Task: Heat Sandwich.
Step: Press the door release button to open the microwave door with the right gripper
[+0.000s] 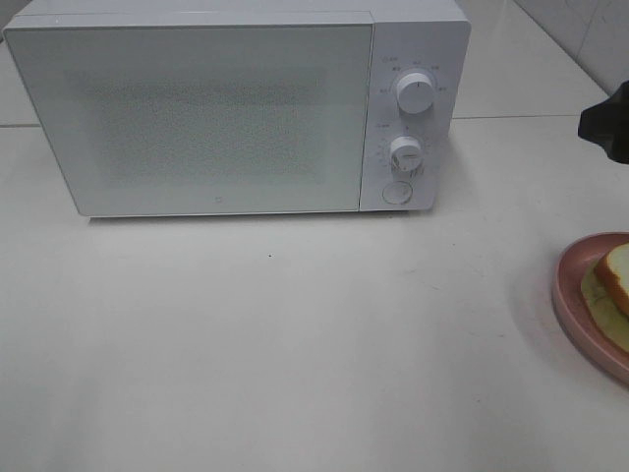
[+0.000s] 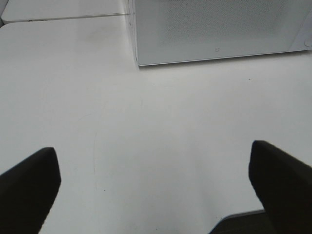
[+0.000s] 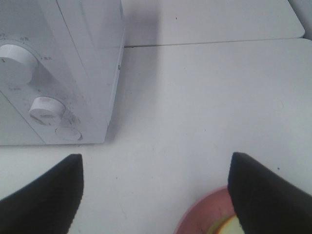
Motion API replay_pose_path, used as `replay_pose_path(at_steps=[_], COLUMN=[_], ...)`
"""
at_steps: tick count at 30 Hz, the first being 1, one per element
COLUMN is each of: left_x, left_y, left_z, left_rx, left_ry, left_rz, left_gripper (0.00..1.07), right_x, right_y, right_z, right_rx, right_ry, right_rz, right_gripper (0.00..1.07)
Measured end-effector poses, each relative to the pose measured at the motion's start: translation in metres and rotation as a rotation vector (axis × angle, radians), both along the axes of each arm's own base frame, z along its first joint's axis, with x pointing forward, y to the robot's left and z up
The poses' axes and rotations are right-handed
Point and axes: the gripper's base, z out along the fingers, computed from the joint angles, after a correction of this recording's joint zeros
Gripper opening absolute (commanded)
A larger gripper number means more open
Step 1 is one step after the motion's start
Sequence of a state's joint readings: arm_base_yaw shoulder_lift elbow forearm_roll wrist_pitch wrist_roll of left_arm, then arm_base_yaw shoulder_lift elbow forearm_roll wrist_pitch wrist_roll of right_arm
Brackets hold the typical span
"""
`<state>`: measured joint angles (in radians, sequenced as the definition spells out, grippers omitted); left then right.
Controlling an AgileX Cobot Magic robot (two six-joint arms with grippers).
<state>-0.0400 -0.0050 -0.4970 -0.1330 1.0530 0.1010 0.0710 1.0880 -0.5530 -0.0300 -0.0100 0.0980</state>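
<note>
My left fingers [image 2: 29, 185] are spread wide with nothing between them, hovering over bare counter [image 2: 161, 136]. The closed door [image 2: 219, 29] of the microwave [image 1: 236, 108] lies ahead of them. My right fingers [image 3: 44, 195] are spread too and hold nothing.

The sandwich [image 1: 614, 280] sits on its pink plate [image 1: 570, 285], low and close beneath my right fingers. Only a sliver of plate rim and pale filling shows under one of them. Ahead of these fingers is the control panel: two knobs, with a round button [image 3: 68, 133] below them.

As I judge it, the door has to be opened before the plate goes anywhere. I take the round button for the door release, though I cannot read its marking. I would bring one right fingertip squarely onto it and push straight in, well clear of the lower knob [image 3: 46, 109] just above it so no setting gets turned.

My left fingers should stay away from the door's swing. Afterwards I would take the plate by its rim, not the bread, and keep it level so the slices do not slide.
</note>
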Motion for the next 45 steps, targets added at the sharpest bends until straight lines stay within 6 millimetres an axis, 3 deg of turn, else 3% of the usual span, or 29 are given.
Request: replay_pose_path(at_steps=[10, 14, 19, 38, 45], left_x=[0.000, 0.000, 0.000, 0.000, 0.000], left_y=[0.000, 0.000, 0.000, 0.000, 0.000], left_z=[0.000, 0.000, 0.000, 0.000, 0.000], left_rx=[0.000, 0.000, 0.000, 0.000, 0.000], left_ry=[0.000, 0.000, 0.000, 0.000, 0.000], left_rz=[0.000, 0.000, 0.000, 0.000, 0.000], left_gripper=[1.01, 1.01, 1.01, 1.01, 1.01], right_x=[0.022, 0.024, 0.029, 0.019, 0.014], right_y=[0.004, 0.014, 0.042, 0.103, 0.115], right_z=[-0.034, -0.043, -0.060, -0.089, -0.099], right_rx=[0.033, 0.013, -0.027, -0.070, -0.083], right_ry=[-0.103, -0.125, -0.161, -0.197, -0.177], right_rz=[-0.005, 0.033, 0.074, 0.101, 0.109], right_gripper=[0.77, 0.77, 0.77, 0.76, 0.76])
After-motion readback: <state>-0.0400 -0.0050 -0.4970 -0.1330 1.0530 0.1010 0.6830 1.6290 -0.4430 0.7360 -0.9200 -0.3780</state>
